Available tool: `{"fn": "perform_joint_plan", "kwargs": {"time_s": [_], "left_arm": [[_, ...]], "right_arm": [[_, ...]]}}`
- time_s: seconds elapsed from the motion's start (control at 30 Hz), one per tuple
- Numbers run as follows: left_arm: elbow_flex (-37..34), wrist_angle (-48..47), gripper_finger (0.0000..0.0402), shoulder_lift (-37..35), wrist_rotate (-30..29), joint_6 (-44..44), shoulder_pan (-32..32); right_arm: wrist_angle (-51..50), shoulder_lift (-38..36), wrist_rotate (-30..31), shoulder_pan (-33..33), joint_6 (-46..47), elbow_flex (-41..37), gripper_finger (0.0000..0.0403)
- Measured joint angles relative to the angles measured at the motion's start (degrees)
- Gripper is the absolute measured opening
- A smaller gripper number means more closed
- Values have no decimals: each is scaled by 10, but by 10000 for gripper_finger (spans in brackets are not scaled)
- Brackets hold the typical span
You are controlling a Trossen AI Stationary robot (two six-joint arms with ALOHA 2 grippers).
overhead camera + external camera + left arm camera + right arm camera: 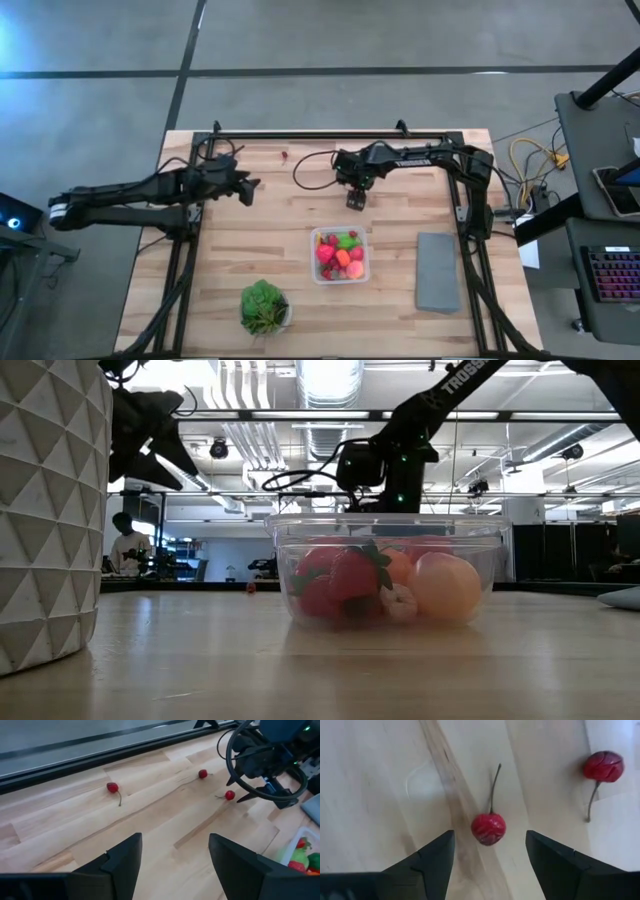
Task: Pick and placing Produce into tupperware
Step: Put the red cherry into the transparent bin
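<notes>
From above, the clear, shallow rectangular plastic tupperware (pixel 340 256) lay with its long axis running toward the table's front edge, holding red, orange and lime-green toy produce (pixel 341 254); it sat well in front of the right gripper (pixel 356 199), which pointed down over a red cherry, while the left gripper (pixel 246 188) waited near the far left of the light wooden slatted table (pixel 250 250). A leafy green plant in a white bowl (pixel 264 308) and a flat grey rectangular slab (pixel 437 271) stood nearer the front. At table height, the tupperware (pixel 385 570) showed a red strawberry (pixel 352 577) and a round orange piece (pixel 445 587) pressed against its wall, with the white faceted bowl (pixel 45 510) at the side. From the left wrist, that gripper's fingers (pixel 125 862) stood spread wide and empty, three small red cherries ahead of them: one (pixel 112 787) nearest, two (pixel 202 773) (pixel 229 795) close by the right arm. From the right wrist, the fingers (pixel 437 857) were spread wide, touching nothing, and a wrinkled red cherry (pixel 489 828) lay between their tips, its thin stem pointing straight away from the gripper; another cherry (pixel 603 766) lay apart to one side, stem trailing back.
</notes>
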Motion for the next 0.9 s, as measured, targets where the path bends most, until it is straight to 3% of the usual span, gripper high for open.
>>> {"fn": "perform_joint_plan", "kwargs": {"time_s": [0.47,0.9], "left_arm": [[0,0,217,18,0,0,0],[0,0,217,14,1,1,0]], "right_arm": [[91,-1,-2,3,23,-47,221],[91,-2,-4,3,23,-53,118]]}}
